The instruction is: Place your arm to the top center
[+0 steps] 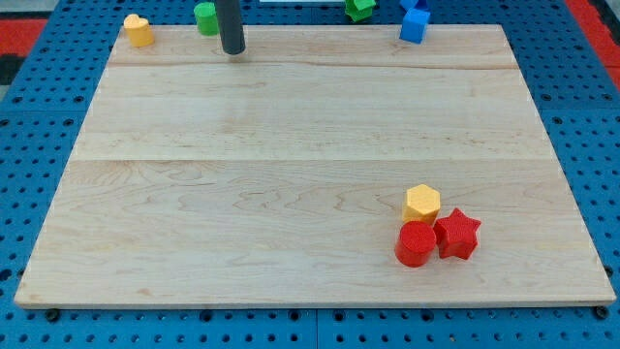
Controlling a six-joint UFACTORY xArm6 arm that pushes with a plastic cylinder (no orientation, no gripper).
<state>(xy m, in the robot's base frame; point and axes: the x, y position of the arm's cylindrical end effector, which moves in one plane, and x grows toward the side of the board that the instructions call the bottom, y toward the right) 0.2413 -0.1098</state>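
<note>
My tip (232, 50) is the lower end of a dark rod that comes down from the view's top edge. It rests on the wooden board (291, 174) near the top, left of centre. A green block (205, 17) stands just left of the rod, close to it. A yellow heart-shaped block (139, 30) sits at the board's top left corner. A green block (360, 9) and a blue block (415, 23) sit at the top right edge.
A yellow hexagon block (421, 204), a red cylinder (417, 243) and a red star (457, 235) cluster together at the board's lower right. A blue pegboard (29, 136) surrounds the board.
</note>
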